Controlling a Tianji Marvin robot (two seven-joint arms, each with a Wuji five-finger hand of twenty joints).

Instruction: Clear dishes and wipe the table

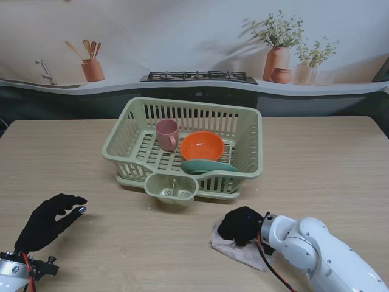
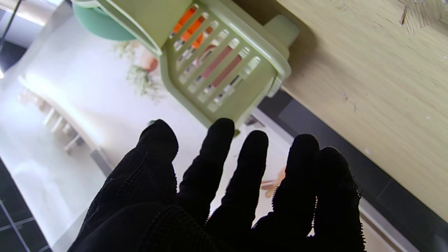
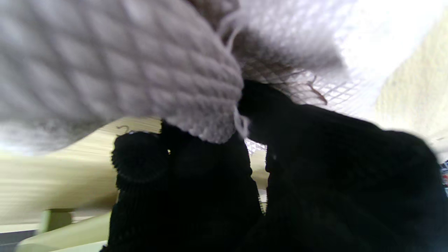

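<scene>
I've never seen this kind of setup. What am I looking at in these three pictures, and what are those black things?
The black things are a two-armed robot's gloved five-finger hands. The wide picture comes from a camera on its stand, looking down at a wooden table. The other two come from cameras on the wrists, looking along the fingers.

On the table stands a green dish rack holding a pink cup, an orange bowl and a teal plate.

The right hand is closed on a grey cloth lying on the table nearer to me than the rack; its wrist view shows that cloth close up. The left hand is open, holding nothing.
</scene>
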